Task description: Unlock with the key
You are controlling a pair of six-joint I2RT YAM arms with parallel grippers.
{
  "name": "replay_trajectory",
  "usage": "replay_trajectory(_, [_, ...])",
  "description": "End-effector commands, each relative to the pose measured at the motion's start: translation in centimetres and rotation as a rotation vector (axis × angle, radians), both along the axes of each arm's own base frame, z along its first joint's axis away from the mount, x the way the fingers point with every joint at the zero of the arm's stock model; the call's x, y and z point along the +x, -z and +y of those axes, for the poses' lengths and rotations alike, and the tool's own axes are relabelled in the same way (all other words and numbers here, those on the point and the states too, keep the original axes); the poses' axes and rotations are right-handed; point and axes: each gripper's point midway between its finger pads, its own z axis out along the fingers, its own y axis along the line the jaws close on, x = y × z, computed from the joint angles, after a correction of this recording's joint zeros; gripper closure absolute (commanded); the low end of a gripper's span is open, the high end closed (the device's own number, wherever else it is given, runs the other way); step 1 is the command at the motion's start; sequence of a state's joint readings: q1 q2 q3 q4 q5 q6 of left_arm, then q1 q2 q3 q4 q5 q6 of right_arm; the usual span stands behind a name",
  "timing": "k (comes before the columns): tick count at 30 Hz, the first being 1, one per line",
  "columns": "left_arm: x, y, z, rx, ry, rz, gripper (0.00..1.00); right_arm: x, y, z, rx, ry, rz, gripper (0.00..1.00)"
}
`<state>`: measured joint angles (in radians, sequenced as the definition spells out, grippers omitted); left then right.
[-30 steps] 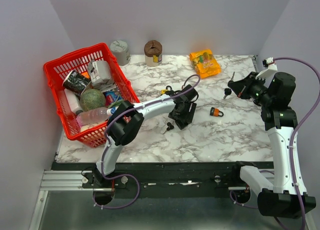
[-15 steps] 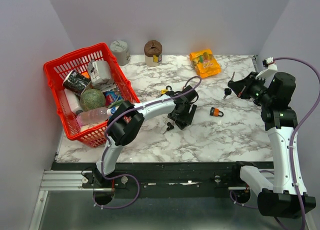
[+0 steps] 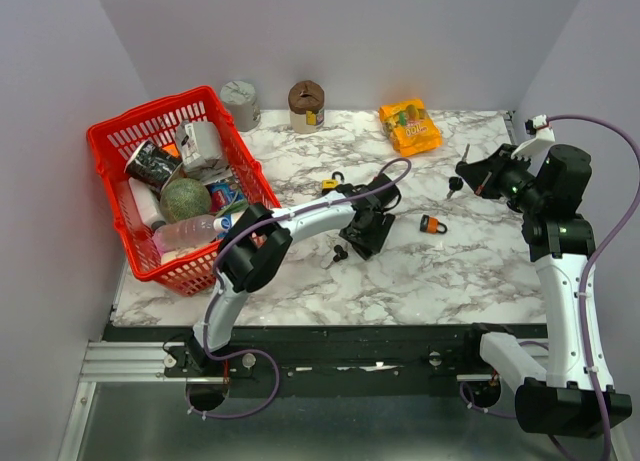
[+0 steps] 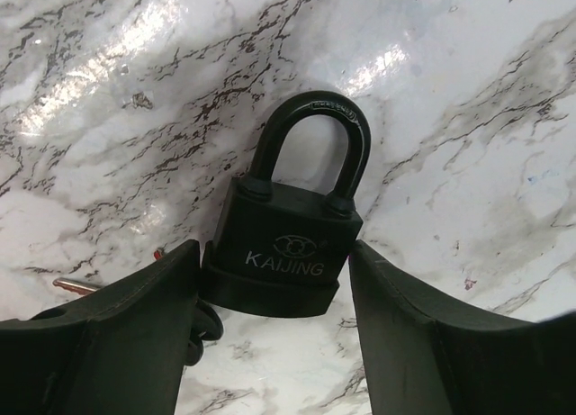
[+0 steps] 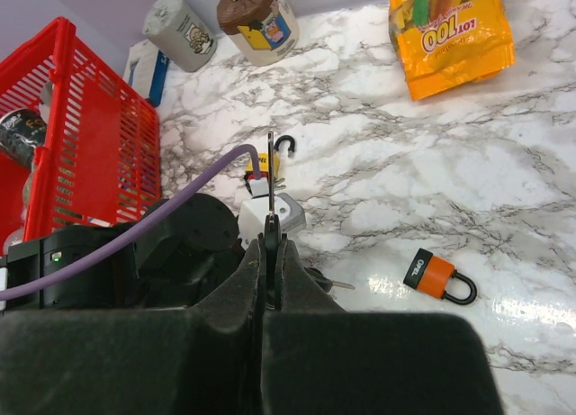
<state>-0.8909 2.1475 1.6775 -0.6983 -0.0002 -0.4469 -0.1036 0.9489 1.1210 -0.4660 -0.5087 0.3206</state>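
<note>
A black padlock [image 4: 283, 244] marked KAIJING lies flat on the marble table, shackle pointing away. My left gripper [image 4: 274, 257] straddles its body, with a finger closing in on each side. In the top view the left gripper [image 3: 366, 229] covers the lock at mid-table. A small bunch of keys [image 3: 338, 251] lies just beside it, partly behind the left finger [image 4: 135, 334]. My right gripper [image 3: 473, 176] hangs above the table's right side, shut on a black-headed key [image 5: 271, 176] whose blade points up and away.
An orange padlock [image 3: 433, 224] lies right of the left gripper, and a yellow padlock [image 3: 330, 183] lies behind it. A red basket [image 3: 110, 131] full of items stands at the left. Two cans [image 3: 240, 103] and an orange packet [image 3: 410, 126] sit along the back.
My left gripper has turned slightly over the black padlock. The right arm and its key have not moved.
</note>
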Motion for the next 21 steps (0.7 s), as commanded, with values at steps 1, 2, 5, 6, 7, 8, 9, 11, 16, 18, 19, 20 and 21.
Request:
replay_trajectory(1, [-0.3,2.7,0.3,0.059,0.042,0.027,0.34,0.1,0.4,0.0,-0.005,0.005,0.017,0.99])
replay_trajectory(2, [-0.8,2.8,-0.1,0.042,0.059,0.053,0.43,0.0,0.4,0.0,-0.006,0.006,0.019,0.99])
replay_trajectory(5, [-1.0,3.1,-0.4,0.029,0.071,0.078,0.69,0.1,0.4,-0.1,-0.007,0.012,0.023,0.99])
replay_trajectory(6, [-1.1,2.8,-0.6,0.011,0.072,0.087,0.8,0.1,0.3,-0.1,-0.007,0.012,0.021,0.99])
replay_trajectory(7, [-0.9,2.5,-0.9,-0.005,0.061,0.09,0.86,0.0,0.4,0.0,-0.003,0.005,0.028,0.99])
replay_trajectory(8, [-0.6,1.9,-1.2,-0.024,0.052,0.087,0.92,0.0,0.4,0.1,0.0,0.001,0.031,0.99])
replay_trajectory(9, [-0.3,1.4,-1.4,-0.05,0.036,0.095,1.0,-0.1,0.5,0.2,0.003,-0.006,0.036,0.99])
replay_trajectory(11, [0.6,-1.0,-2.5,-0.124,-0.003,0.083,1.0,-0.1,0.7,0.4,0.006,-0.015,0.045,0.99])
replay_trajectory(16, [2.3,-9.5,-5.5,-0.407,-0.109,0.072,1.0,-0.2,1.2,1.0,0.015,-0.041,0.081,0.99])
replay_trajectory(18, [2.7,-12.6,-6.2,-0.501,-0.168,0.075,1.0,-0.4,0.8,1.5,0.017,-0.063,0.087,0.99])
replay_trajectory(19, [3.3,-14.5,-6.7,-0.565,-0.184,0.064,1.0,-0.5,1.0,1.7,0.021,-0.071,0.105,0.99])
replay_trajectory(20, [3.3,-17.1,-7.0,-0.633,-0.189,0.058,1.0,-0.7,0.5,2.0,0.023,-0.084,0.103,0.99])
replay_trajectory(21, [3.5,-18.8,-7.3,-0.696,-0.242,0.092,1.0,-0.9,0.5,2.2,0.025,-0.093,0.112,0.99])
